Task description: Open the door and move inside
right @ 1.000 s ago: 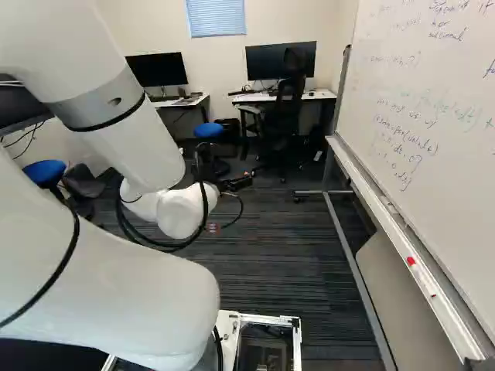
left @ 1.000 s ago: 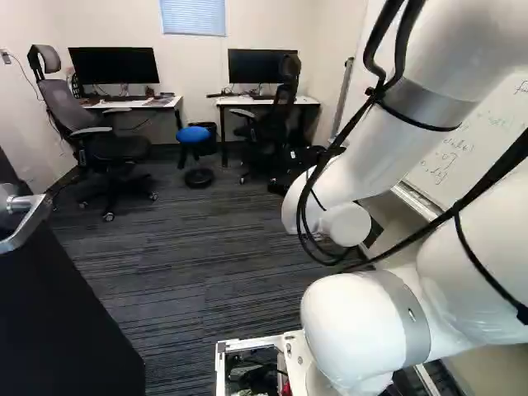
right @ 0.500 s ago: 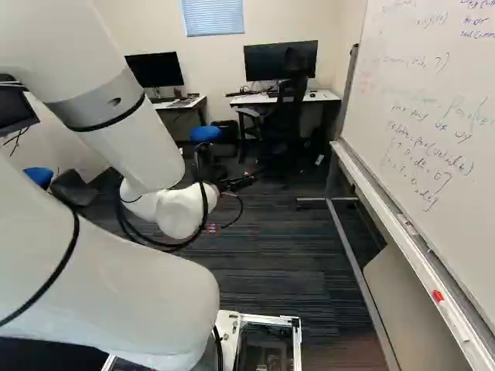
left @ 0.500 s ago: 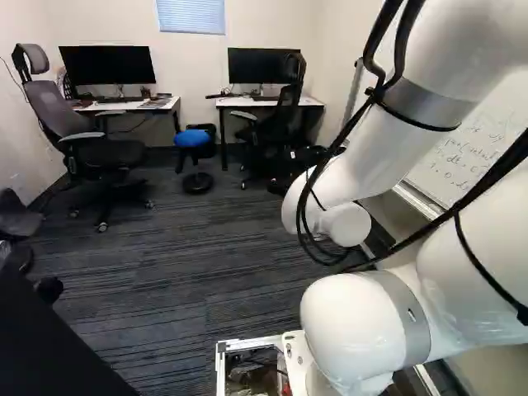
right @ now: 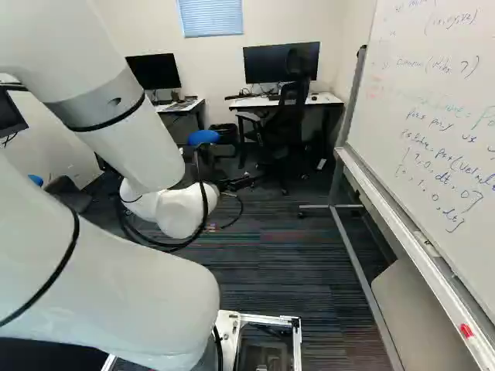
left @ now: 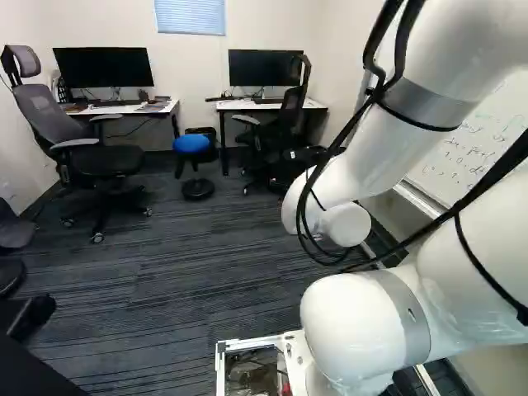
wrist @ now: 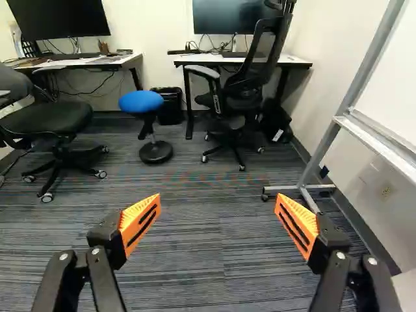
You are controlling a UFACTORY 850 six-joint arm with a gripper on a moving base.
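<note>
The jaws of my gripper (right: 238, 183) stand wide apart, their orange pads (wrist: 140, 224) facing each other at a slant, with striped carpet (wrist: 195, 260) showing between them. The door (left: 29, 381) is a black wedge at the lower left corner of the left base view, mostly cut off. Just beyond it is a dark shape I cannot make out.

My white arm (left: 355, 157) is bent, with black cables looped along it; in the right base view it hides part of the gripper.

Ahead is an office room with two white desks against the far wall. On the left desk (wrist: 120, 60), a black monitor (wrist: 58, 16) stands along the back edge. A grey high-backed chair (left: 99, 157) stands before that desk's left end. On the right desk (wrist: 247, 58), a second monitor (wrist: 231, 16) stands along the back edge, cables at its foot, and a small black object (wrist: 176, 52) sits by the left end. A black mesh chair (wrist: 244, 84) stands at the front edge.

Between the desks is a black bin (wrist: 168, 107), and a stool with a round blue seat (wrist: 141, 102) stands a little nearer. A window blind (right: 210, 17) hangs above.

Along the right side, a whiteboard (right: 433, 139) covered in handwriting stands on a metal frame (wrist: 305, 192). A red object (right: 466, 331) rests on its tray, toward the near end.
</note>
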